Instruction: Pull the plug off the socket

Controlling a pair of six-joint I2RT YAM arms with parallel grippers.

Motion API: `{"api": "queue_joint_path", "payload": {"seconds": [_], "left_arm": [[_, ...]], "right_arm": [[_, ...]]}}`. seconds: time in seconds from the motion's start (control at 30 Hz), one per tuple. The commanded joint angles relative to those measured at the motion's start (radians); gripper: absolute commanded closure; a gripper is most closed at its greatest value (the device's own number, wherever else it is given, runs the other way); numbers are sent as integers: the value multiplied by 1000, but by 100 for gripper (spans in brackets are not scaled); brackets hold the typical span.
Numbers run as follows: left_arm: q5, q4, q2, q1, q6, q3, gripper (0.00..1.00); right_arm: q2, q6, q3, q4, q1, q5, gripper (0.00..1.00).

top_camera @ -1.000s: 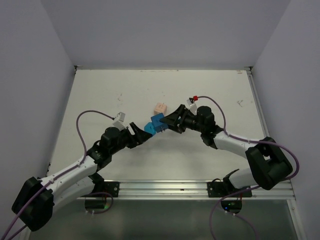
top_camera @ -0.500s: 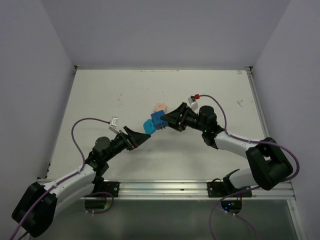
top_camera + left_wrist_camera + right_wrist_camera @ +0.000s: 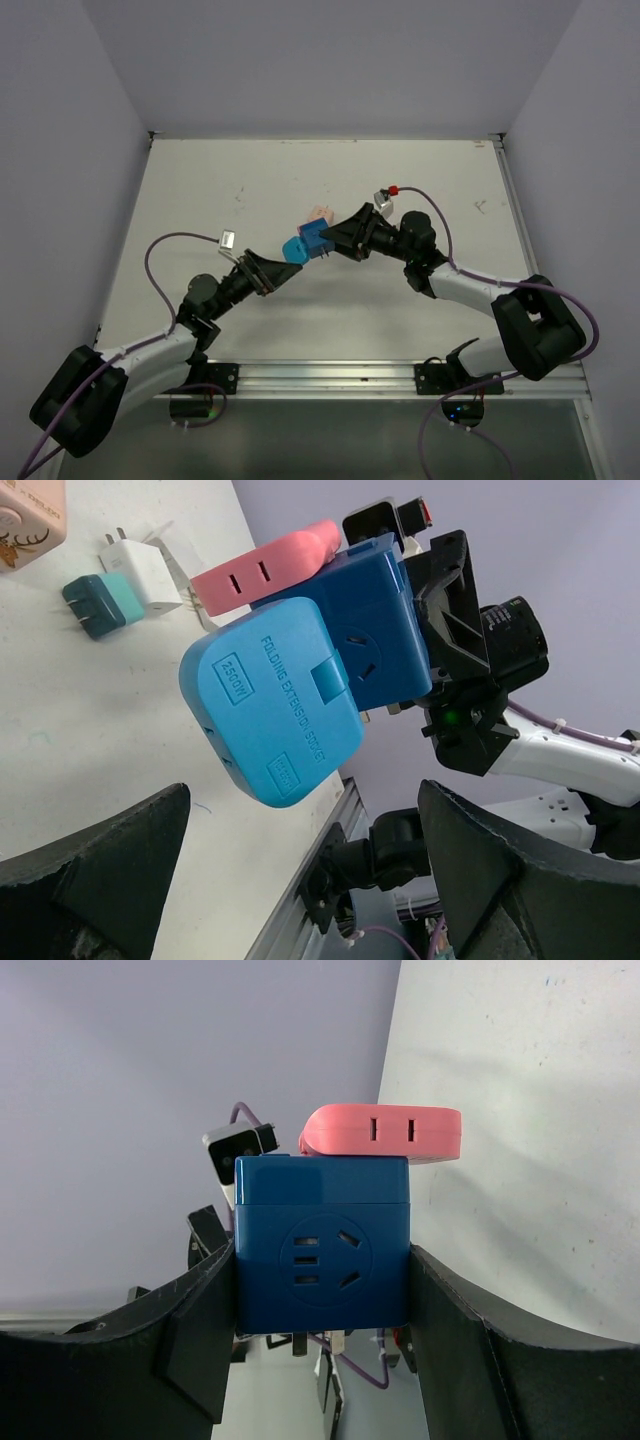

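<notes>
- I see my right claw pinching a dark blue plastic cube socket from both sides, near the middle of the top view.
- The cube is held up off the white counter.
- A light blue flat plastic plug block with rounded corners is stuck onto one side of the dark blue cube. The two touch, so the plug is still in the socket.
- In the left wrist view the plug block sits in the middle of the frame, with small words on its face.
- My left claw is spread wide. It sits just to the lower left of the light blue plug block in the top view.
- Its two black fingers fill the bottom corners of the left wrist view and do not touch the plug block.
- A pink flat block with two slots shows right behind the cube. They touch.
- In the upper left of the left wrist view, a small white charger with metal pins and a small teal charger lie side by side on the counter.
- A pale pink box pokes in at the top left corner.
</notes>
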Motion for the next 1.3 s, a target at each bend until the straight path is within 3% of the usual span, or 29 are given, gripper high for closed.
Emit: {"api": "queue_joint_path", "payload": {"seconds": [0.0,0.13,0.63,0.8,0.97,1.27], "left_arm": [[11,119,24,10,-16,37,1],[8,125,37,10,-24,66,5],[-28,26,-58,17,-53,58,39],[-36,-8,-75,23,-54,57,44],[-35,-11,-60,24,-58,57,44],[-12,70,26,26,-77,71,32]], "right_arm": [[-34,19,27,111,-2,-31,100],[-25,17,24,121,-3,-43,100],[-37,-50,18,47,-2,-26,100],[-43,-76,24,9,-4,-23,100],[-48,-87,35,-8,-2,-28,100],[-50,-78,42,6,-2,-42,100]]}}
